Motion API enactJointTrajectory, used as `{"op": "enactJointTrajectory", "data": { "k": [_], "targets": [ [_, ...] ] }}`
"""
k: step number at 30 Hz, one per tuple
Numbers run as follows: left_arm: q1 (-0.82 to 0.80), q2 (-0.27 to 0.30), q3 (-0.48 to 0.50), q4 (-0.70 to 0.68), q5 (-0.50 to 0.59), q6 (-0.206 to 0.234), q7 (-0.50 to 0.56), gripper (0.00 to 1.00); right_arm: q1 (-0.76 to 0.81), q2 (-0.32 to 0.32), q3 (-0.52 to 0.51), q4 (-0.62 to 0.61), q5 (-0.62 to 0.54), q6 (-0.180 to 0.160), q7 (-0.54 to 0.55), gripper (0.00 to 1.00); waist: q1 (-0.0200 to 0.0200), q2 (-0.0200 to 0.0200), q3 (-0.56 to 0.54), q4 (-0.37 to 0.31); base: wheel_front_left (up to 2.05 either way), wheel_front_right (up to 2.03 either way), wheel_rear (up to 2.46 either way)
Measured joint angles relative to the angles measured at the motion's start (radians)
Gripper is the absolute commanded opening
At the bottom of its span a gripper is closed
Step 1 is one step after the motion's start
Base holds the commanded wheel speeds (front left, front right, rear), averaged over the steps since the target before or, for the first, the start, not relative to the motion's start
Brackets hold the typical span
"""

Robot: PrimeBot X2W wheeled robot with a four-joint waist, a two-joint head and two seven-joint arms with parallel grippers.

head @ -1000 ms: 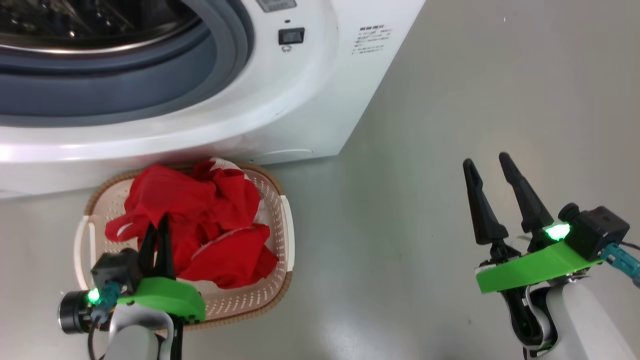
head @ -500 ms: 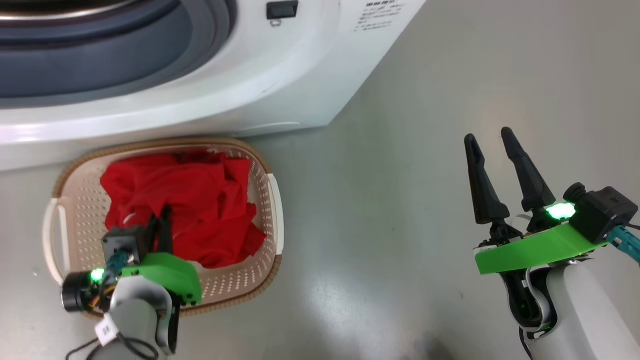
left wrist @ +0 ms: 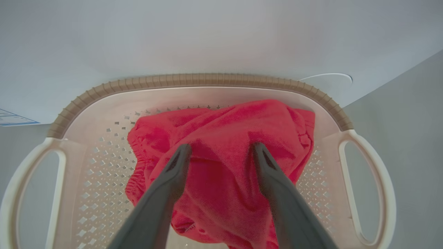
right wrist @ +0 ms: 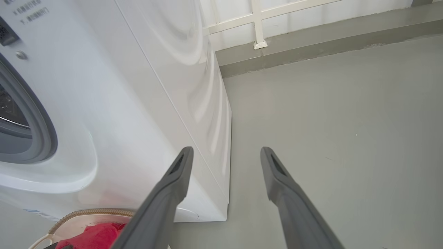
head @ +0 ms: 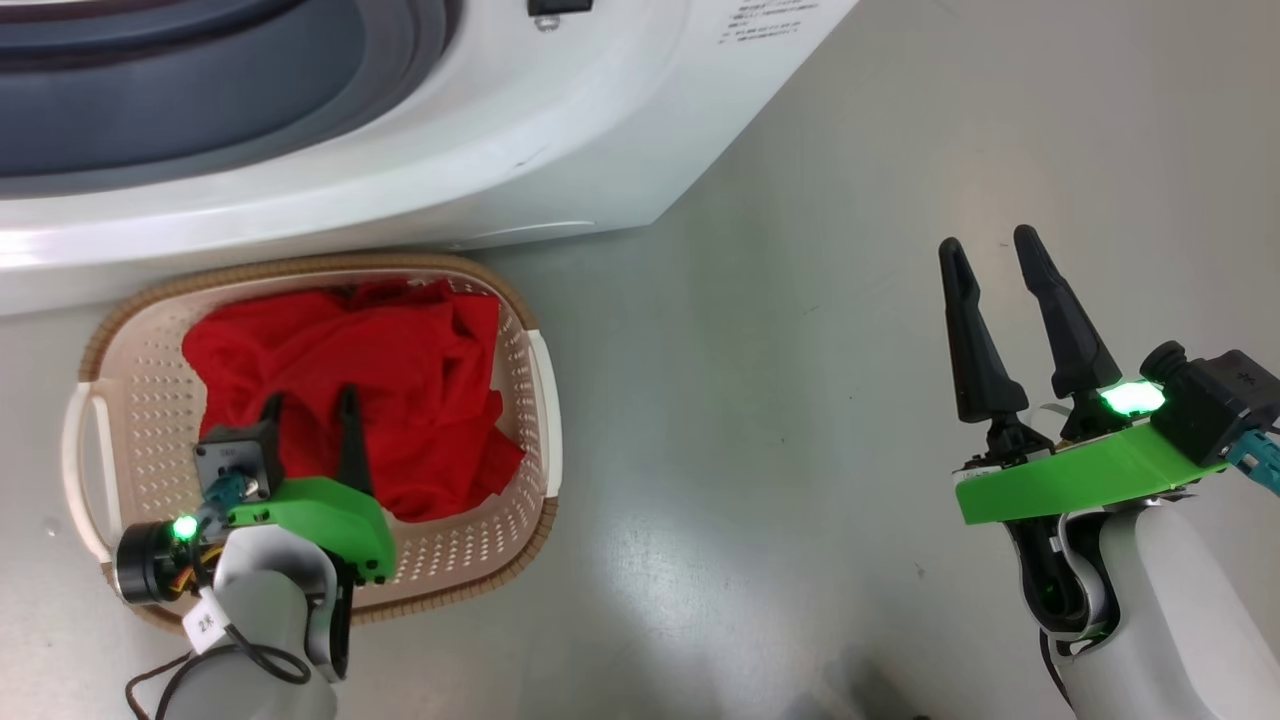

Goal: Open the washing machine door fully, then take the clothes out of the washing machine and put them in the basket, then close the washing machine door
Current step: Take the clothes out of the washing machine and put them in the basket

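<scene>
**Clothes (head: 380, 370) in basket (head: 300, 268), both pincers released**

Red heap fills the basket's middle and reaches its wall nearest the washing machine (head: 500, 130); the basket stands on the floor (head: 800, 400) just before the machine. Left pincer (head: 310, 397) hangs released over the heap, grasping nothing. Right pincer (head: 988, 240) gapes over the floor, well apart

Bright red clothes (head: 350, 340). Cream basket (head: 140, 400), dotted with small holes, with a brown ribbed rim (head: 300, 268). Glossy white washer (head: 560, 130) with a grey ring (head: 200, 150). Pale grey floor (head: 800, 350). The left gripper (head: 310, 398) and right gripper (head: 988, 240) are black over bright green.
</scene>
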State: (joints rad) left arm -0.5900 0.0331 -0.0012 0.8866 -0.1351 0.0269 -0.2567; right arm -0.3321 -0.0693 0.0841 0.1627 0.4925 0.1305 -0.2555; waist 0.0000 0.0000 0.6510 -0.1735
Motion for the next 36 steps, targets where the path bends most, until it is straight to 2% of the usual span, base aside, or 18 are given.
{"op": "enactJointTrajectory", "data": {
  "k": [10, 18, 36],
  "targets": [
    [0.004, -0.001, 0.011, -0.025, -0.026, -0.001, 0.000, 1.00, 0.002, 0.000, 0.000, 0.010, 0.000, 0.000, 0.000, 1.00, 0.0000, 0.0000, -0.055, 0.013, 0.00, 0.00, 0.00],
    [0.079, -0.001, 0.020, -0.084, -0.053, -0.003, 0.000, 1.00, 0.043, -0.002, 0.002, 0.024, -0.001, 0.000, 0.000, 1.00, 0.0000, 0.0000, -0.129, 0.026, 0.00, 0.00, 0.00],
    [0.248, -0.001, 0.009, -0.288, -0.073, -0.052, 0.000, 1.00, 0.172, -0.004, 0.017, 0.052, -0.018, 0.000, 0.000, 1.00, 0.0000, 0.0000, -0.333, 0.063, 0.00, 0.00, 0.00]
  ]
}}
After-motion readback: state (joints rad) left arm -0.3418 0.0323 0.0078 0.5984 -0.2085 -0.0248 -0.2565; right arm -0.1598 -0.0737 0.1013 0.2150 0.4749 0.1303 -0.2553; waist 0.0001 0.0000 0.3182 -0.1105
